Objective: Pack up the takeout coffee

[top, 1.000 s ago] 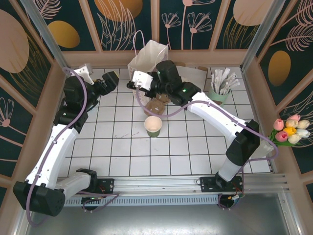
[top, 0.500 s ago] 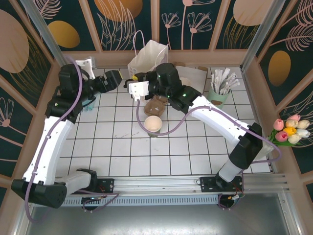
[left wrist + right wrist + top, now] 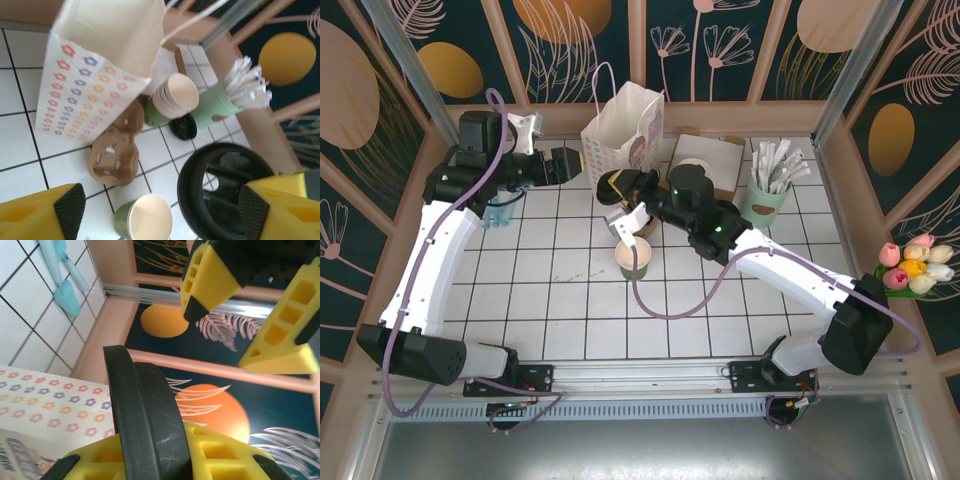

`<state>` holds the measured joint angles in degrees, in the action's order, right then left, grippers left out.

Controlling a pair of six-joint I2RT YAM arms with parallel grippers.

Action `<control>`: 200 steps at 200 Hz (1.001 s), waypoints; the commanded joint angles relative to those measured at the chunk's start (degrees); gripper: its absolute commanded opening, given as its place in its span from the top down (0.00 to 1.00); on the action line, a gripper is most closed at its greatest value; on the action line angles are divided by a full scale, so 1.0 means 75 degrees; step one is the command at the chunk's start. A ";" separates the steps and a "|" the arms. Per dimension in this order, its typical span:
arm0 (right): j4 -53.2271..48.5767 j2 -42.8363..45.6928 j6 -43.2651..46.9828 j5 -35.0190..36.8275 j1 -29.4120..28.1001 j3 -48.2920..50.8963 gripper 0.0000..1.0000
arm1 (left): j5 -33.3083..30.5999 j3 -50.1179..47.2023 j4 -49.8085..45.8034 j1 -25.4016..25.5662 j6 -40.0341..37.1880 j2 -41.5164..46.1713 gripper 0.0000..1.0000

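The takeout coffee's small green paper cup [image 3: 633, 258] [image 3: 144, 220] stands open-topped on the tiles, with no lid on it. A round black lid [image 3: 617, 186] [image 3: 225, 190] [image 3: 147, 420] is held edge-on above and just behind the cup, with my right gripper [image 3: 621, 194] [image 3: 155, 455] shut on it. The white paper bag [image 3: 620, 125] [image 3: 95, 75] stands upright at the back. My left gripper [image 3: 569, 163] [image 3: 160, 210] hangs open beside the bag's left side, nothing between its pads [image 3: 70, 205].
A brown cardboard cup carrier [image 3: 116, 150] lies in front of the bag. A stack of lidless green cups [image 3: 172, 97], a loose black lid [image 3: 183, 126] and a green cup of stirrers [image 3: 766, 190] stand to the right. Teal utensils [image 3: 65, 277] lie at the left wall.
My left arm has moved its open gripper slightly right toward the bag. My right gripper has turned and drawn back from the bag with the lid, toward the open cup.
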<state>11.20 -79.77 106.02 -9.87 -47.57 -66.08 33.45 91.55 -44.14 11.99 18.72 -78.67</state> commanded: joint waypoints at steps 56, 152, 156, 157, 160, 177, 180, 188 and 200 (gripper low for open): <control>0.1326 0.0057 0.2645 -0.0978 0.0006 0.0315 1.00 | 0.0931 0.0759 -0.1921 0.0142 -0.1902 -0.0408 0.41; 0.0370 -0.0040 0.2862 -0.1485 -0.0371 -0.0054 1.00 | 0.0821 0.0419 -0.1914 0.0460 -0.2823 -0.0504 0.56; 0.0343 -0.0037 0.2873 -0.1472 -0.0382 -0.0070 1.00 | 0.0869 0.0395 -0.1912 0.0467 -0.2828 -0.0510 0.57; 0.0343 -0.0037 0.2873 -0.1472 -0.0382 -0.0070 1.00 | 0.0888 0.0393 -0.1910 0.0471 -0.2832 -0.0506 0.58; 0.0325 -0.0050 0.2876 -0.1468 -0.0400 -0.0090 1.00 | 0.0938 0.0392 -0.1908 0.0475 -0.2841 -0.0507 0.58; 0.0153 -0.0068 0.2932 -0.1418 -0.0407 -0.0205 1.00 | 0.0999 0.0374 -0.1943 0.0527 -0.2927 -0.0459 0.61; 0.0140 -0.0074 0.2947 -0.1418 -0.0407 -0.0214 1.00 | 0.0977 0.0369 -0.1956 0.0536 -0.2929 -0.0454 0.61; 0.0086 -0.0086 0.2991 -0.1415 -0.0410 -0.0262 1.00 | 0.0907 0.0346 -0.1956 0.0542 -0.2937 -0.0421 0.61; 0.0037 -0.0101 0.3074 -0.1480 -0.0407 -0.0314 1.00 | 0.0826 0.0315 -0.1955 0.0538 -0.2923 -0.0398 0.62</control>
<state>13.04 -79.79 119.57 -18.61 -50.26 -65.69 39.83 94.80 -57.74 15.62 -1.52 -81.93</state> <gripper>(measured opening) 0.203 0.387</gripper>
